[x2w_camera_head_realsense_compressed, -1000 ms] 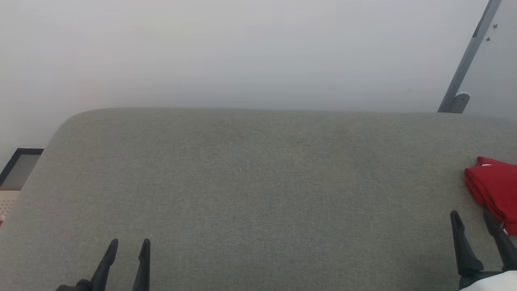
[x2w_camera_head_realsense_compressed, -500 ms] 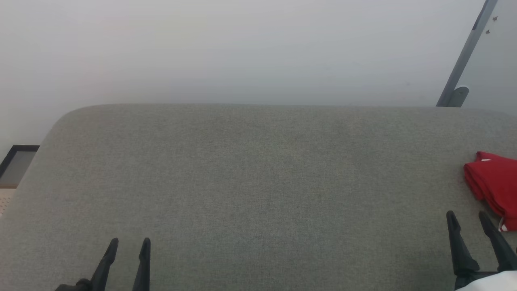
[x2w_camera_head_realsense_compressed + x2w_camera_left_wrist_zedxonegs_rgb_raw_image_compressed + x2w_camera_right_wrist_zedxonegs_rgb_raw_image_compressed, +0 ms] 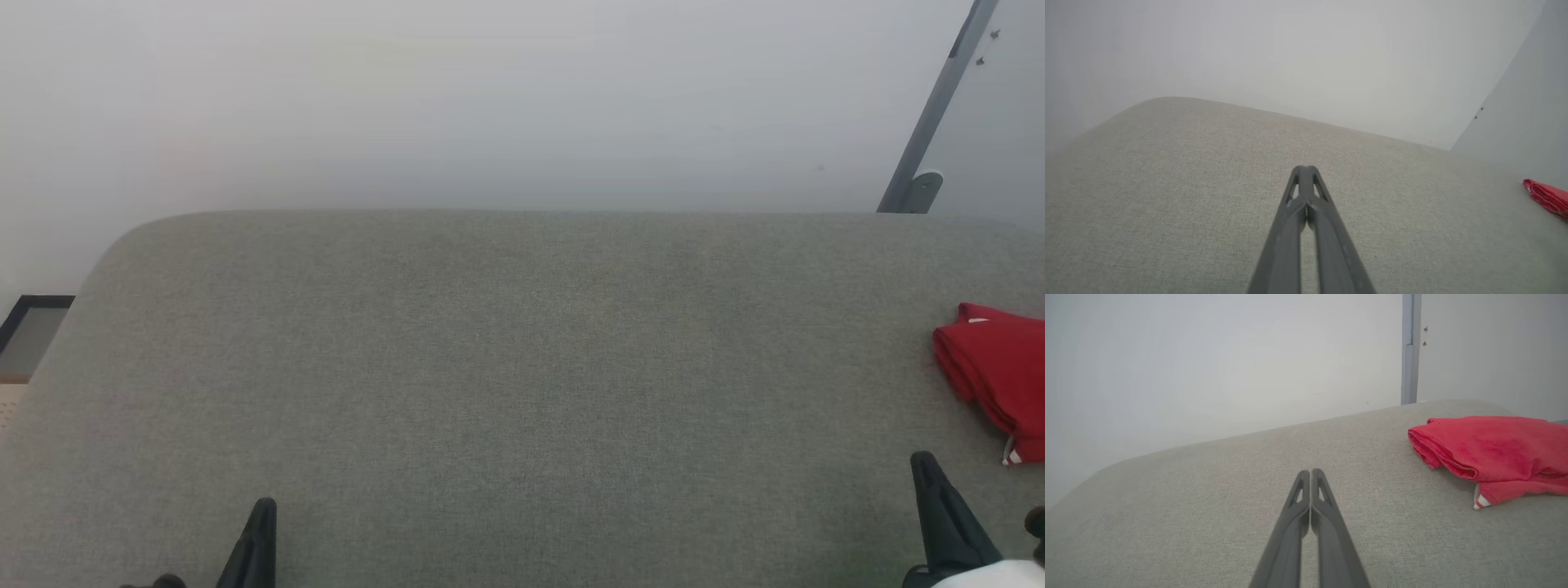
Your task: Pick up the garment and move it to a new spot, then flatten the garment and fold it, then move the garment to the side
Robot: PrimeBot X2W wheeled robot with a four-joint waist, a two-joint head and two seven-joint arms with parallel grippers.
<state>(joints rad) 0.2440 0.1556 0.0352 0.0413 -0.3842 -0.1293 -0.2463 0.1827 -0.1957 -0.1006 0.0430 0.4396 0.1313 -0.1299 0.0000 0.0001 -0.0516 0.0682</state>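
The garment [image 3: 992,376] in the head view lies at 3 o'clock, bunched in folded layers on the grey cushion [image 3: 522,367] and cut by the frame's right edge. My left gripper [image 3: 263,514] sits at 7 o'clock with its fingers pressed together on nothing. My right gripper [image 3: 931,482] at 5 o'clock also looks closed and empty, near the cloth but apart from it. A small pale spot by the collar could be a label, but it is too small for me to read.

In the left wrist view, the left gripper [image 3: 1306,171] has its tips meeting over bare cushion. The garment [image 3: 1547,196] is a thin red strip at 3 o'clock, well apart.

In the right wrist view, the right gripper [image 3: 1310,475] is closed too. The garment [image 3: 1490,451] lies at 2 o'clock from the tips. Its rolled, doubled edge faces me, and a red-and-white striped cuff [image 3: 1480,502] pokes out at the near corner.

I judge it light, limp knit cloth that is neither slippery nor fragile. It will sag and spill open if I pinch a single layer. I would bite the thick rolled edge through all its layers, not the cuff. I can read no brand or writing anywhere.
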